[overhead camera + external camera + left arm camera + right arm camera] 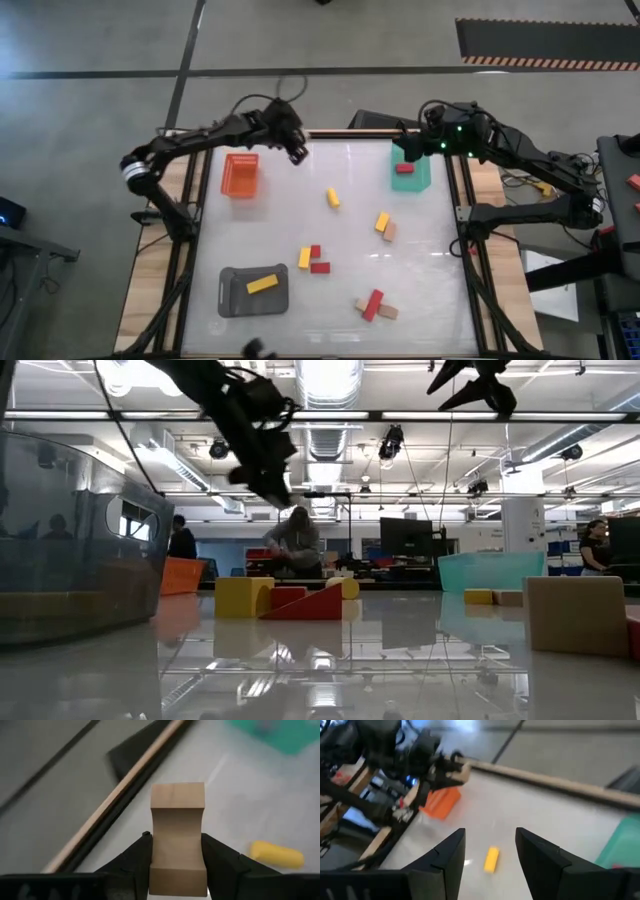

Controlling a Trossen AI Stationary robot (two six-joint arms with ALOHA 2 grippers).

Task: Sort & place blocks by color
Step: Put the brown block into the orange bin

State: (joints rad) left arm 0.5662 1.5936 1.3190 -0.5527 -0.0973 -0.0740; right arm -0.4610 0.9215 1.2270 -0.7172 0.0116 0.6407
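From the table's centre: loose yellow, red and tan blocks (375, 303) lie from 12 round to 7 o'clock. One yellow block sits in the grey tray (254, 291) at 7. At 11, beside the orange tray (240, 175), the left gripper (176, 851) clamps a tan wooden block (177, 820). At 1, over the green tray (412, 168), the right gripper (490, 840) stands empty, parted. The tan block's narrowed waist could twist in the grip and land in the wrong tray.

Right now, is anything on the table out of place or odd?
Nothing spilled or damaged. The left gripper holds a tan block in the air near the orange tray. The grey tray has one yellow block, the green tray one red block. The other blocks lie loose, unsorted.
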